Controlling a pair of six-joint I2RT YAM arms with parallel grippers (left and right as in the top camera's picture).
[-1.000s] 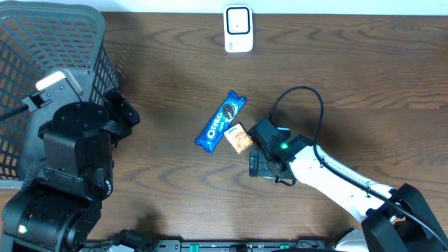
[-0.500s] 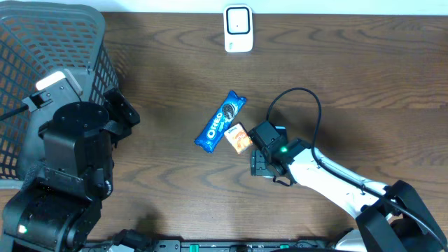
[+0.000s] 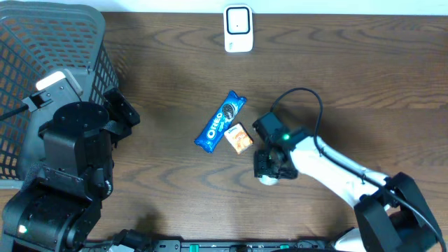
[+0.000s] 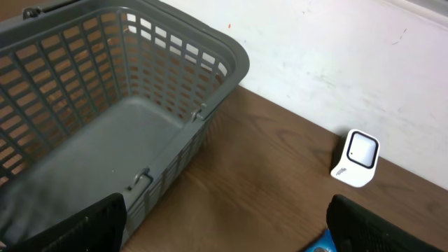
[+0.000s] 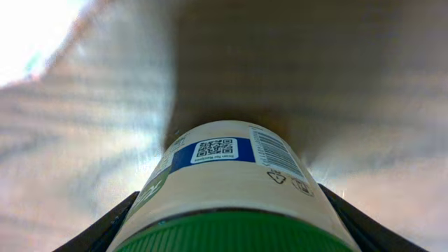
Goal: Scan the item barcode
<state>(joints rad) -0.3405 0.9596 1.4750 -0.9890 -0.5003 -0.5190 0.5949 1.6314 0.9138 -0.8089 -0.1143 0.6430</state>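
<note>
A cream bottle (image 5: 224,175) with a green cap (image 5: 231,234) and a blue label fills the right wrist view, its barcode and QR code facing up. My right gripper (image 5: 227,224) is shut on it, one dark finger pressed against each side. From overhead the right gripper (image 3: 270,166) covers the bottle (image 3: 267,179), of which only a pale sliver shows. The white scanner (image 3: 238,29) stands at the table's far edge, and it also shows in the left wrist view as the scanner (image 4: 355,159). My left gripper (image 4: 227,227) hangs open beside the basket, holding nothing.
A grey mesh basket (image 3: 77,42) fills the far left, its rim (image 4: 231,52) close to my left arm. A blue Oreo pack (image 3: 221,122) and a small orange packet (image 3: 239,138) lie just left of my right gripper. A black cable (image 3: 297,94) loops behind it.
My right gripper has shifted slightly toward the table's near edge, turned, and closed its fingers round the bottle. The left arm has not moved.
</note>
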